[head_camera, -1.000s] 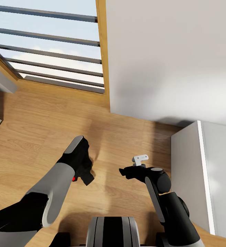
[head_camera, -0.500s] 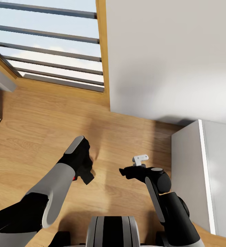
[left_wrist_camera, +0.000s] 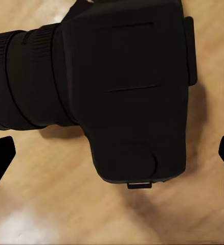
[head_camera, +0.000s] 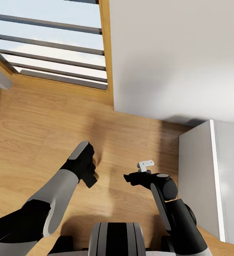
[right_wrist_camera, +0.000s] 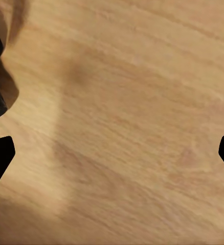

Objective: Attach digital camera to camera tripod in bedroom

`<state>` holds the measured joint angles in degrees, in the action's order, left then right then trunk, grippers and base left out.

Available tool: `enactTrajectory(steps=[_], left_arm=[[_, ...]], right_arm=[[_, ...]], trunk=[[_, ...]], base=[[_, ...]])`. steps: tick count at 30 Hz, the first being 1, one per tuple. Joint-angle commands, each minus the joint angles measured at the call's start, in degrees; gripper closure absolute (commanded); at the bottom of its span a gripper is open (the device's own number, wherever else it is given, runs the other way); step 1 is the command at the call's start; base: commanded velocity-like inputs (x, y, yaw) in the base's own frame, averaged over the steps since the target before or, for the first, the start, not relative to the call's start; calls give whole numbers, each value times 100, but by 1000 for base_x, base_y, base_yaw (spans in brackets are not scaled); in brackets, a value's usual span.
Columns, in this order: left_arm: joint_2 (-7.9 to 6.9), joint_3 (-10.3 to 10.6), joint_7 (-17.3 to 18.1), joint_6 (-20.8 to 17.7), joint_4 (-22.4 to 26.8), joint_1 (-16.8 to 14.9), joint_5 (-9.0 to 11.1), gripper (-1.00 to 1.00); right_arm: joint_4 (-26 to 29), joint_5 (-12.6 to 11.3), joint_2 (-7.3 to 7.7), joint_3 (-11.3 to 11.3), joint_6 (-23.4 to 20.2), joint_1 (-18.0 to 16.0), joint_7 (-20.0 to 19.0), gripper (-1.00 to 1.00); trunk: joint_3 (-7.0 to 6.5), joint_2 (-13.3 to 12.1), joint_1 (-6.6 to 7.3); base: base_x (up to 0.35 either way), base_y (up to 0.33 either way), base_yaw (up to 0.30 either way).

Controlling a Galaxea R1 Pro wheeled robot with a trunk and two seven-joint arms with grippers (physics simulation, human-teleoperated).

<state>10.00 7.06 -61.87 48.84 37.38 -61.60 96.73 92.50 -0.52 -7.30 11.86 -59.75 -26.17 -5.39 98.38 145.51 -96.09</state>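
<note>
While the left gripper is open over the digital camera, the right gripper hangs empty

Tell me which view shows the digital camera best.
The left wrist view: the digital camera shows large there, with body and lens barrel plain against the wood floor. The head view shows just a dark bit of it at the left gripper. In the right wrist view, I cannot identify it.

Open wood floor lay ahead of both arms. A grey wall and a white cabinet blocked the right; a barred window closed the far left.
</note>
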Motion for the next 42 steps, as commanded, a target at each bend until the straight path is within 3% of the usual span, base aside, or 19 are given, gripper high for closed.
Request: enactTrajectory(steps=[1,7,18,22,30,42], left_arm=[[0,12,-22,-6,16,-2,-17,-100],[0,81,1,-6,61,-6,-18,-100],[0,397,19,-6,96,-16,-16,-100],[0,427,21,-6,98,-17,-15,-100],[0,466,18,-6,102,-18,-14,-100],[0,478,19,-6,103,-19,-21,-100]], right_arm=[[5,-1,-1,-4,-25,-2,-14,-100],[5,-1,0,-6,-25,-2,-14,-100],[5,-1,0,-1,-25,-2,-14,-100],[5,-1,0,3,-25,-2,-14,-100],[5,-1,0,8,-25,-2,-14,-100],[5,-1,1,16,-25,-2,-14,-100]], trunk=[[3,1,1],[3,1,1],[3,1,1],[3,1,1],[180,12,-20],[180,12,-20]], base=[[0,0,0],[0,0,0],[0,0,0],[0,0,0],[0,0,0],[0,0,0]])
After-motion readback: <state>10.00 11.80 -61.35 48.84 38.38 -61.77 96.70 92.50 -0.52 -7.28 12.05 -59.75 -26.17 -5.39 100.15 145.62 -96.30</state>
